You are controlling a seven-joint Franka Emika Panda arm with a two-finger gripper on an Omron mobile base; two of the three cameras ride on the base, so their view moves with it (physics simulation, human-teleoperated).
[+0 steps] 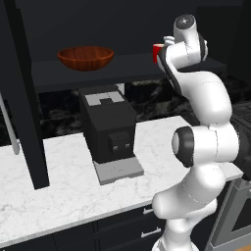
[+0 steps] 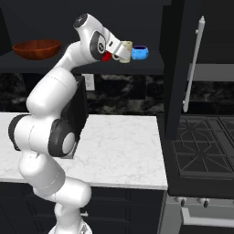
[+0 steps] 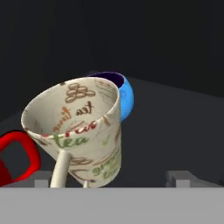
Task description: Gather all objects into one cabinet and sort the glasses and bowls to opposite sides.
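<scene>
While you sort: your gripper (image 2: 122, 50) is up at the cabinet shelf (image 2: 155, 68).
Grip: open at the cream cup (image 3: 81, 131), which stands upright.
Ahead: blue bowl (image 3: 124, 94) just beyond the cup, seemingly touching.
Beside: red mug (image 3: 15, 153).
Far side: wooden bowl (image 1: 85, 57).
Next, likely: back the gripper away from the cup.

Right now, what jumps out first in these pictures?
The big white arm reaching up to the dark cabinet shelf, with a cream cup printed with "tea" right at its gripper. Just behind the cup sits a shiny blue bowl, and a red mug is beside it. Far along the shelf rests a wide wooden bowl.
</scene>
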